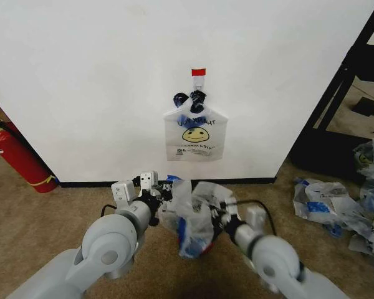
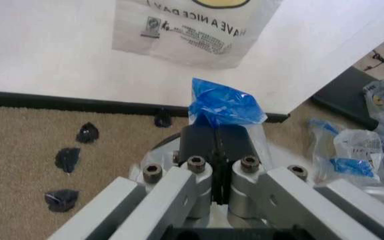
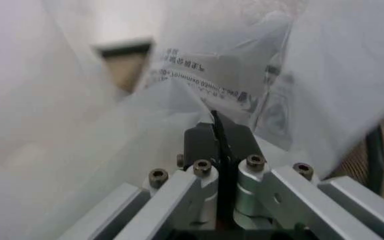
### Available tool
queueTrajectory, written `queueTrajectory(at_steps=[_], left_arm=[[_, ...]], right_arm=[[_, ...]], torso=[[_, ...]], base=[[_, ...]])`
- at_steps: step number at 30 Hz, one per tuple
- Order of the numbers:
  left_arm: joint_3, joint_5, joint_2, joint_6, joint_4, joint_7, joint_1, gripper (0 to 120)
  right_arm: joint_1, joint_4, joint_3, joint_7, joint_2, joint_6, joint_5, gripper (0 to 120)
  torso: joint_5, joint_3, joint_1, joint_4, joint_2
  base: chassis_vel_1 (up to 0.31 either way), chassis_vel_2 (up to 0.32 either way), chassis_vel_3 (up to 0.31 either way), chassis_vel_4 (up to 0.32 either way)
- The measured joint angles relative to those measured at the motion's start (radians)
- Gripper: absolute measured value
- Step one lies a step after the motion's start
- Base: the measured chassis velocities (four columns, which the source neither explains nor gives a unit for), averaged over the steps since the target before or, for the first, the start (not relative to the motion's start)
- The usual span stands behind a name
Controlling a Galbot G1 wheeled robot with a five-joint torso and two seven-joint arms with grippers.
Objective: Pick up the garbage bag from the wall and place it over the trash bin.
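The garbage bag (image 1: 193,215) is a crumpled translucent bag with blue patches, stretched between my two grippers low in the head view, in front of the wall. My left gripper (image 1: 164,198) is shut on its blue-taped handle (image 2: 223,106), which sticks up past the closed fingertips of the left gripper (image 2: 217,131). My right gripper (image 1: 219,215) is shut on the bag's thin film (image 3: 212,80), which drapes all around the right gripper (image 3: 216,127). The trash bin (image 1: 204,248) shows only as a sliver of red and part of its black rim under the bag; the rest is hidden.
A smooth smiley bag (image 1: 195,134) hangs on the white wall from a red-and-white hook. A red fire extinguisher (image 1: 19,156) leans at the left. Several white-and-blue bags (image 1: 336,202) lie on the carpet at the right, beside a black frame (image 1: 346,81). Dark scraps (image 2: 68,159) dot the carpet.
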Motion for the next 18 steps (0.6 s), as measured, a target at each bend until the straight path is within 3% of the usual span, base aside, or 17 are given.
queueTrajectory(at_steps=[6,12,18], left_arm=[[0.007,0.000,-0.004,0.003,0.003,0.000,0.006,0],[0.019,-0.001,-0.013,0.005,0.016,0.000,0.000,0],[0.034,-0.007,-0.027,0.008,0.055,-0.001,-0.011,0]], right_arm=[[0.016,-0.042,-0.011,0.156,0.044,-0.046,0.099,0],[0.040,-0.082,-0.011,0.218,0.102,-0.039,0.141,0],[0.094,-0.206,0.004,0.261,0.178,-0.052,0.171,0]], torso=[[0.0002,0.000,0.000,-0.0005,0.000],[0.0002,0.000,0.000,-0.0005,0.000],[0.0002,0.000,0.000,-0.0001,0.000]], base=[[0.000,0.000,0.000,0.000],[0.000,0.000,0.000,0.000],[0.000,0.000,0.000,0.000]])
